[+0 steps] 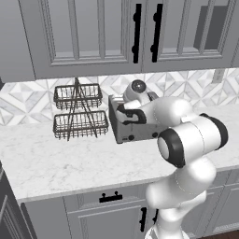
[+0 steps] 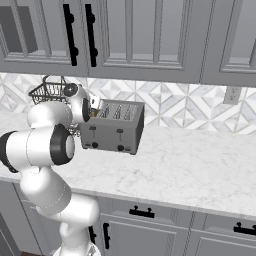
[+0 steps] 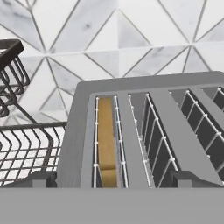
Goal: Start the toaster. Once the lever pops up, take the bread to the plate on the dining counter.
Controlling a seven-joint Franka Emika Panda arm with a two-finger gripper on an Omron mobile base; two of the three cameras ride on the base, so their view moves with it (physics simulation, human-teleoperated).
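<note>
While the arm reaches over the marble worktop, the layout runs as follows, left to right. Far left: black two-tier wire basket rack standing against the patterned tile wall. Just beside it to the right: the toaster, silver-grey, four slots on top, two dark slide levers and small knobs on its front face. Right of the toaster the worktop runs on toward a wall outlet.

Bread: seated in the leftmost slot as the hand view shows it, tan face showing between the wire guides; the other slots look vacant. How deep it sits cannot be judged.

Gripper: poised above the near rim of the toaster, looking down along the slots. Both dark tips sit far apart at the bottom of the hand view, one toward the rack side, one over the middle slots. Jaws spread wide, holding nothing, touching nothing that I can make out.

Step in hand, by my reading: either starting the toaster or lifting out the slice; lever position is too small to read in the base views.

Next move: if not started, shift to the front face and press the lever on the bread's side down. If already popped, lower the tips astride the slice and pinch its flat faces.
</note>
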